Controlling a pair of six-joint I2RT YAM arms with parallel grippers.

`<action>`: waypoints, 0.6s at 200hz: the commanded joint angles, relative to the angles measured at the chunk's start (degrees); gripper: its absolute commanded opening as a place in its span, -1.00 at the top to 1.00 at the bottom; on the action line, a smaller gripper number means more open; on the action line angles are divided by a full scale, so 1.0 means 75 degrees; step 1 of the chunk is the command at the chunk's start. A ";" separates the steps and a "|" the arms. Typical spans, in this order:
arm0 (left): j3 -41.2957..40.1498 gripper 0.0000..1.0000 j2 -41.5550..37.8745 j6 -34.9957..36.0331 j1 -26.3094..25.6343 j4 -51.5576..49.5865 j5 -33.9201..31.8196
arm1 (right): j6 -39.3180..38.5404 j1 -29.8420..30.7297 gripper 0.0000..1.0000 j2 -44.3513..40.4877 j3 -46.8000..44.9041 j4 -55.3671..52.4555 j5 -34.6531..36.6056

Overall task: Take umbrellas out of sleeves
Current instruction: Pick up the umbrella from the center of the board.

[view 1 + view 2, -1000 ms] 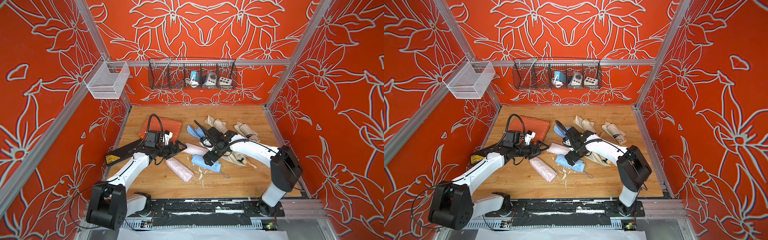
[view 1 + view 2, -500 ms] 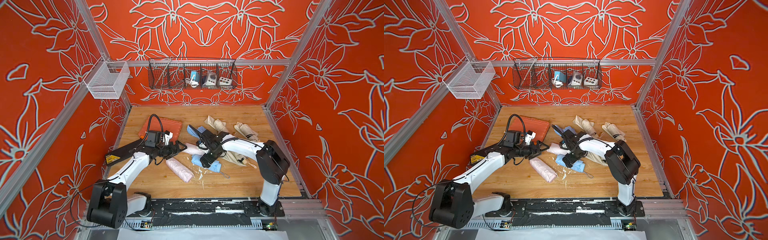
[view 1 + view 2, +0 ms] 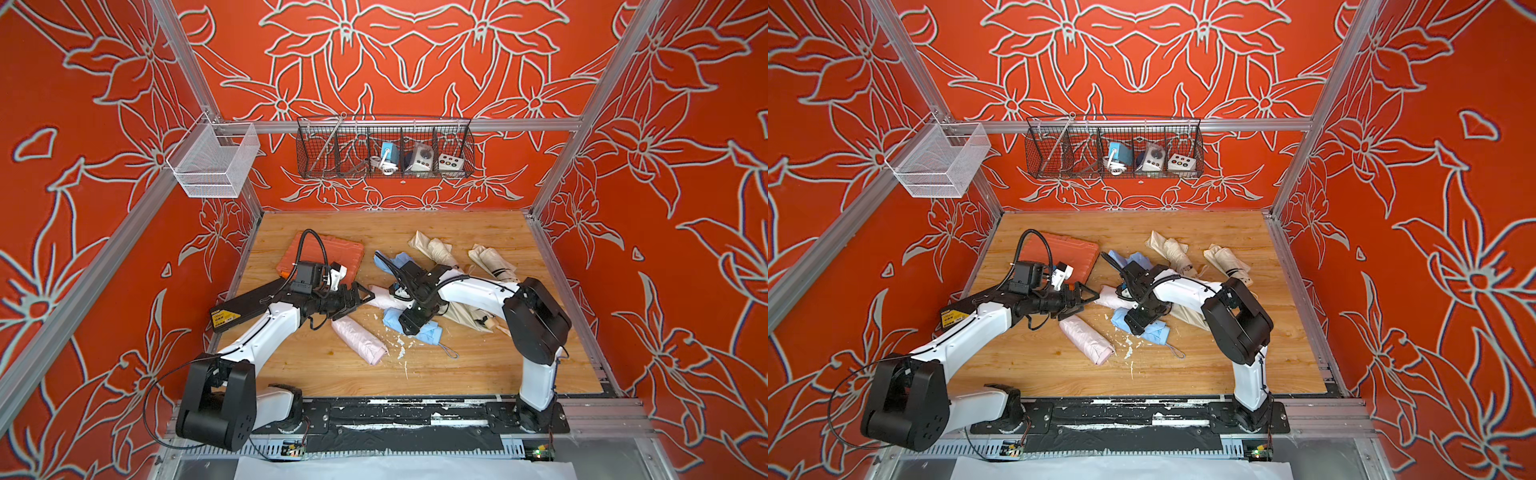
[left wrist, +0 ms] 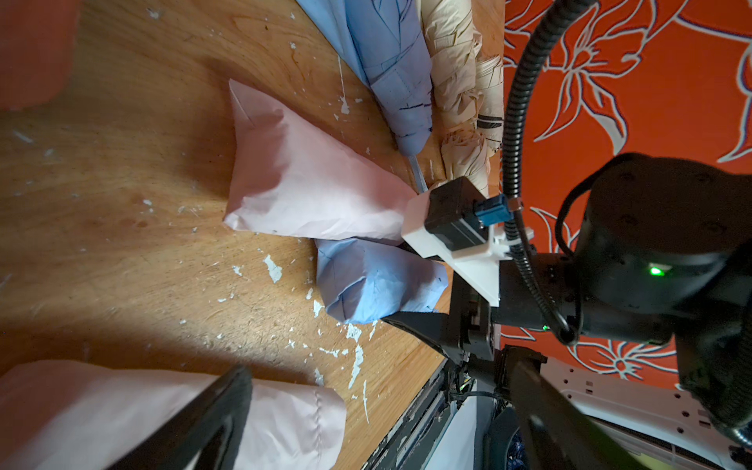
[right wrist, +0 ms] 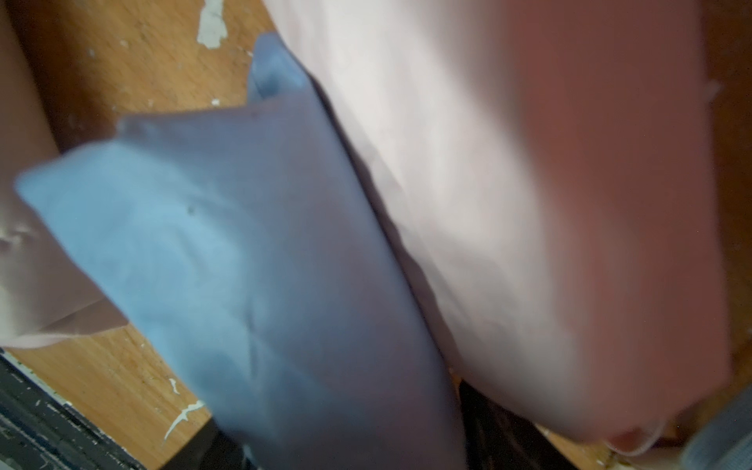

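**Taking hold before the pull**

My right gripper point(image 3: 409, 324) sits low over the short light blue sleeved umbrella point(image 3: 432, 332). This smooth fabric bundle lies on the wooden table point(image 3: 478, 374), just below the middle of the frame in both top views. In the left wrist view my black jaws stand on either side of the bundle, and one finger point(image 4: 415, 323) rests against its edge. I cannot tell whether they pinch it firmly. My left gripper point(image 3: 357, 301) hangs wide open and empty just left of centre, near a pale pink sleeved umbrella point(image 3: 359, 340) at lower centre.

I judge this to be the grasping step, with no sleeve coming off yet. In a top view the blue bundle's long axis runs from centre-left down towards the lower right. Its blunt end points left, towards my open gripper. The end trailing a thin wrist loop point(image 3: 451, 353) points to the lower right. A second pale pink sleeved bundle point(image 3: 382, 299) lies touching its upper side.

The next move calls for a sure pinch and then a lift clear of that pink neighbour. After that my left gripper must close on the free end, so the two arms can draw sleeve and umbrella apart along that long axis. A pull across it would only bunch the thin fabric
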 commanded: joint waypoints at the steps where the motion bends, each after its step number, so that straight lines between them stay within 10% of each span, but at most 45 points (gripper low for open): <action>1: 0.0017 -0.96 0.0089 0.0045 0.0046 0.0111 0.0179 | -0.0021 0.0048 -0.36 -0.0074 -0.0117 0.0186 -0.0013; 120: -0.0194 -0.96 -0.0072 -0.0106 0.0069 0.0220 0.0238 | -0.0078 0.0411 -0.26 -0.0239 -0.0681 0.0467 0.0372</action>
